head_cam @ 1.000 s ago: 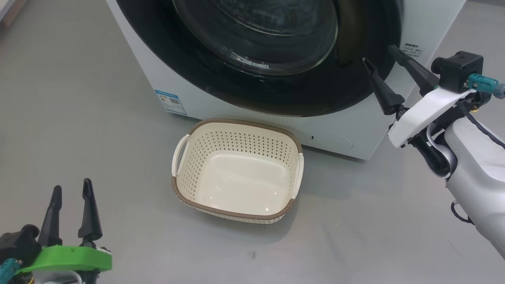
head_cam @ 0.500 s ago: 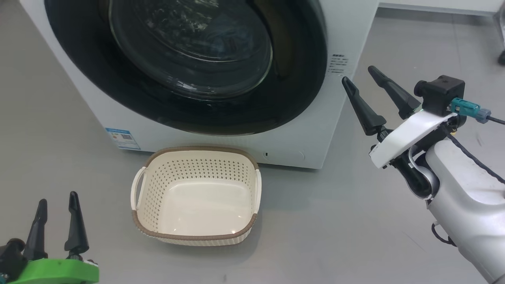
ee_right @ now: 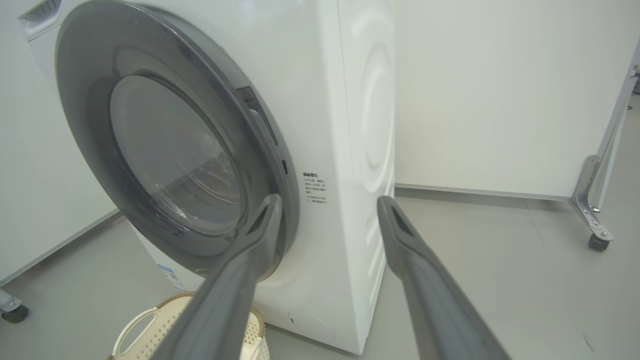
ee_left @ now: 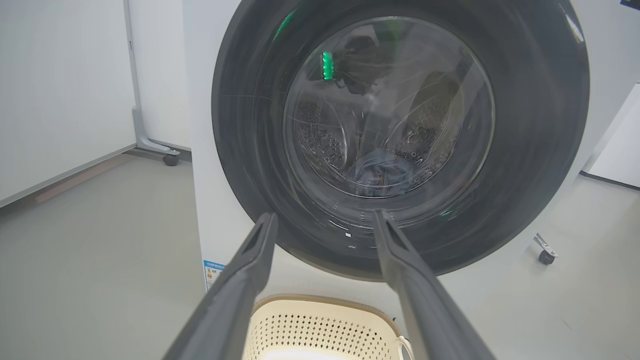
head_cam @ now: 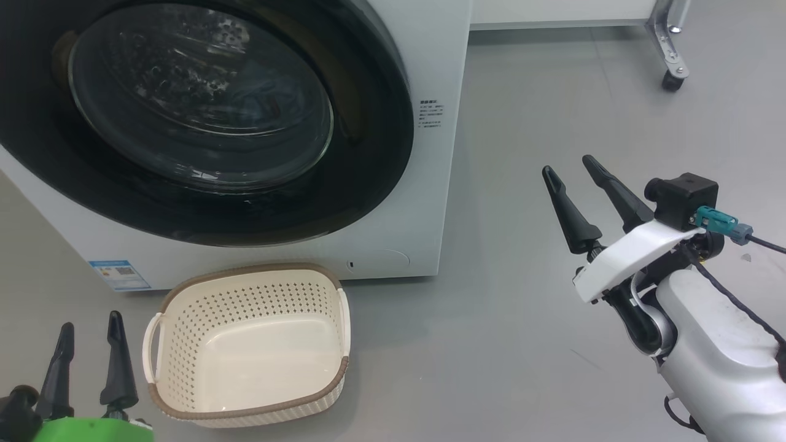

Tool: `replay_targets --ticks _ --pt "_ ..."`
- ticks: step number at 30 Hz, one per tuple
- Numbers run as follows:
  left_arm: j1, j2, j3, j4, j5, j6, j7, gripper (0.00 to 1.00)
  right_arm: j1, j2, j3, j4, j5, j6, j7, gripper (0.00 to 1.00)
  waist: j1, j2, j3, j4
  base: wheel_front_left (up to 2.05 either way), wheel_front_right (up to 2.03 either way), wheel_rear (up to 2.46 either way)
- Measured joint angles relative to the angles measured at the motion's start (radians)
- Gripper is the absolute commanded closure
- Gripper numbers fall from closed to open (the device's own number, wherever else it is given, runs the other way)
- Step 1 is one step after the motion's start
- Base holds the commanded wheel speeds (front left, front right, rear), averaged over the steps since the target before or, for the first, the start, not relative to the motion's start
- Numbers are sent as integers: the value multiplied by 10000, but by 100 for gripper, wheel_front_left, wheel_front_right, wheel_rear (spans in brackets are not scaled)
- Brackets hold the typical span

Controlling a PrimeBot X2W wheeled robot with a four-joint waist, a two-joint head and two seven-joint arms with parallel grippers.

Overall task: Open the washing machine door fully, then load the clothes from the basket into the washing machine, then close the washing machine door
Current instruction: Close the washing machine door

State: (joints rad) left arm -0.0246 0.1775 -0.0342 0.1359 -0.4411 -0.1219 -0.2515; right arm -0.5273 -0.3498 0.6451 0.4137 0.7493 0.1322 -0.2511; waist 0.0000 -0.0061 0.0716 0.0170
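While the washing machine door (head_cam: 202, 123) sits flush against the front of the washing machine (head_cam: 433, 67), you see the clothes (ee_left: 381, 172) through its glass, lying low in the drum (ee_left: 320, 135). You find the basket (head_cam: 245, 269) on the grey floor (head_cam: 522, 344) just before the machine, below the door, its bottom bare. Your left gripper (head_cam: 89, 320) hangs near the basket's left side, fingers spread, grasping nothing. Your right gripper (head_cam: 568, 164) hovers right of the machine, clear of it, likewise released.
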Motion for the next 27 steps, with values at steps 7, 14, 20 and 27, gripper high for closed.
replay_targets --ticks 7,14,20,27 --pt "126 31 -54 -4 2 0 0 0 718 8 -525 -153 -150 0 0 0 -1 0 -258 -541 0 0 0" --pt "333 35 -4 -67 0 0 0 0 1375 92 -871 -380 -305 0 0 0 0 0 -469 -840 0 0 0" --pt "403 42 -36 -176 -12 0 0 0 1754 130 -1181 -533 -477 0 0 0 0 0 -560 -1011 0 0 0" --pt "423 50 -75 -295 -12 0 0 0 2006 128 -1373 -694 -748 0 0 0 0 0 -546 -1027 0 0 0"
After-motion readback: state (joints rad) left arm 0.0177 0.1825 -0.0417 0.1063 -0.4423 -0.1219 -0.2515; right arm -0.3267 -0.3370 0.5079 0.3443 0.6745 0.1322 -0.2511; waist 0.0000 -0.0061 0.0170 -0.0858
